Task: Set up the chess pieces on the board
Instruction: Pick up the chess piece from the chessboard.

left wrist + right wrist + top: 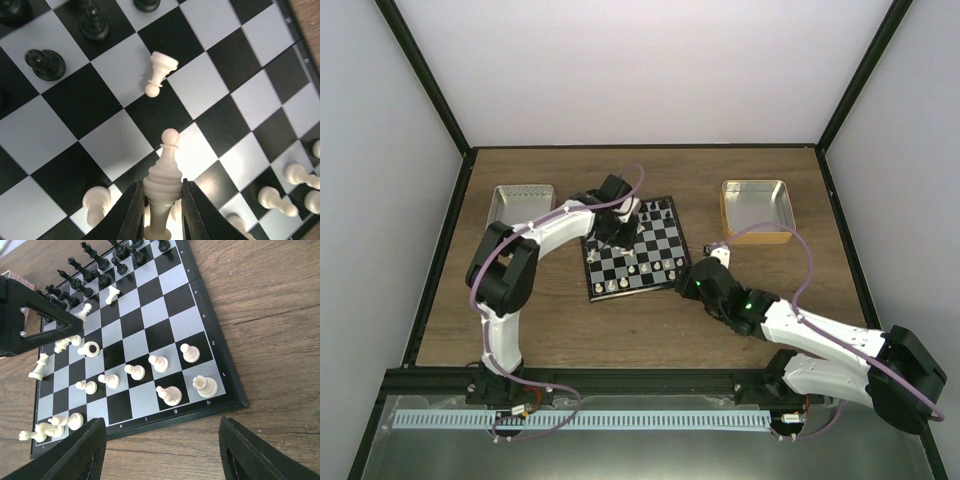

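While the left gripper (161, 195) clenches a cream-white chess piece (167, 162) over the board (210, 85), a toppled pawn (159, 72) lies just beyond it. The right gripper (160, 440) hangs spread wide at the board's edge.

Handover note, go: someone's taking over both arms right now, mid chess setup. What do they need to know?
Grip: left end effector is shut on a tall white piece over the middle of the board; right end effector is open and empty off the near edge.
Done: black pieces line the far ranks; white pawns and two back-rank pieces sit toward the h file.
Left: a tipped white piece lies near the black side and a white cluster lies at the a-file corner; stand and place them, plus the held one.
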You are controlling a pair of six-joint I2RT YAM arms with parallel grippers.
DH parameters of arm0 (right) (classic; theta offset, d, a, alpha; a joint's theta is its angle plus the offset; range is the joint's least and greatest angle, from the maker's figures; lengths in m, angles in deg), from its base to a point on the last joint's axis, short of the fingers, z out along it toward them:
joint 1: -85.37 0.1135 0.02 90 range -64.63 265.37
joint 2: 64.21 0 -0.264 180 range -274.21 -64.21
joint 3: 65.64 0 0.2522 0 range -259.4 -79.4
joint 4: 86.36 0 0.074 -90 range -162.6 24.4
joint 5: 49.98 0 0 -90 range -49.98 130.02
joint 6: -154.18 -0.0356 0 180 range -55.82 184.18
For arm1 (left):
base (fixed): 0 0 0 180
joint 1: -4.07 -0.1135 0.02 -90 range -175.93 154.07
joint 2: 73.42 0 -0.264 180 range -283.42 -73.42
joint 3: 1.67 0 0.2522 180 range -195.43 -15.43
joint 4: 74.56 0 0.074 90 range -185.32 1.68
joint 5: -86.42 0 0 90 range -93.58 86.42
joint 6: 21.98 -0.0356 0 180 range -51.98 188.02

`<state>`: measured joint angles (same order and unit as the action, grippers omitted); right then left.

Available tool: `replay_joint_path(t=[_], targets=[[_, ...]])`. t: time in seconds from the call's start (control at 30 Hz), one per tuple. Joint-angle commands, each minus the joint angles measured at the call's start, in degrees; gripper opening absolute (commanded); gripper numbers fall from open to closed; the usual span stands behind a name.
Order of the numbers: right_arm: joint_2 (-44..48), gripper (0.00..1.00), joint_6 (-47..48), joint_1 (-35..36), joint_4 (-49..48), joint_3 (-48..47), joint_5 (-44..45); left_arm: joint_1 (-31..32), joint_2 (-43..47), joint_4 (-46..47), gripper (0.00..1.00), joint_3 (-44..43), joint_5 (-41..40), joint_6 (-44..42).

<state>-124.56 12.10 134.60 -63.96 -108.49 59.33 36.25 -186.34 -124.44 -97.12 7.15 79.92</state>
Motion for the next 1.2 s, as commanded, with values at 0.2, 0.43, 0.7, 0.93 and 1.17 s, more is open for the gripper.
replay_joint_path(t=[0.2, 0.43, 0.7, 0.93, 1.17], targets=[[2.35, 0.63, 8.74, -2.84, -3.04, -2.6, -7.72, 0.2, 11.58, 1.6, 0.2, 4.61, 7.3, -1.86], [5.24, 0.65, 15.29, -13.51, -9.9, -6.56, -34.45, 0.25, 22.6, 3.78, 0.17, 8.48, 17.17, -7.35], [-0.6, 0.66, 10.91, -15.04, -12.79, -18.2, -48.59, 0.24, 30.03, 4.21, 0.19, 9.05, 32.1, -15.55], [-3.37, 0.6, 8.24, -15.04, -10.6, -23.73, -48.66, 0.25, 33.53, 4.24, 0.19, 10.23, 37.22, -18.37], [-2.54, 0.53, 8.84, -15.0, -6.98, -23.63, -49.04, 0.24, 35.35, 4.25, 0.19, 11.58, 37.53, -19.19]])
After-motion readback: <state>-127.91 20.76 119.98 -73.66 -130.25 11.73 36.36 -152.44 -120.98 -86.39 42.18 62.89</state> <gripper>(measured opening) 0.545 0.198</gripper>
